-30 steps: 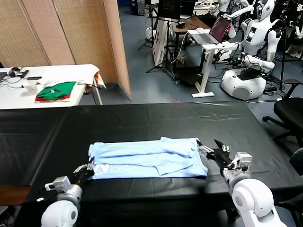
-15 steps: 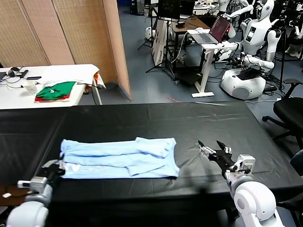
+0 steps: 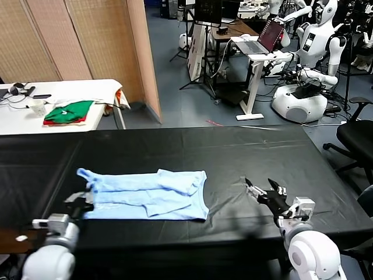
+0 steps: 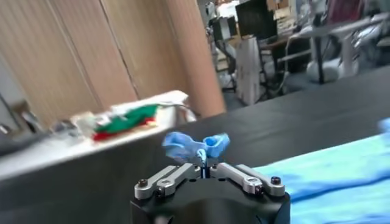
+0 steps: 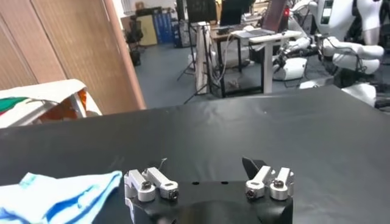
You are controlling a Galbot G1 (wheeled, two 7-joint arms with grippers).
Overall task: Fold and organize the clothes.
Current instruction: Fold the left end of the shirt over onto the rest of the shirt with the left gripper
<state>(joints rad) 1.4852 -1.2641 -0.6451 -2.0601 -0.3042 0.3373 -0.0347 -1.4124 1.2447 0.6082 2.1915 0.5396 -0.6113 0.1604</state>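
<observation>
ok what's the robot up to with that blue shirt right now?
It is working on a folded light-blue shirt on the black table. The left tool is shut on the shirt's left edge, with a bunch of fabric pinched between its tips in the left wrist view. The right tool is open and empty, off to the shirt's right, touching nothing.

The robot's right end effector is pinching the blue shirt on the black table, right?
Not quite. The left end effector is pinching the blue shirt on the black table, as the left wrist view shows. The right end effector is open and holds nothing.
</observation>
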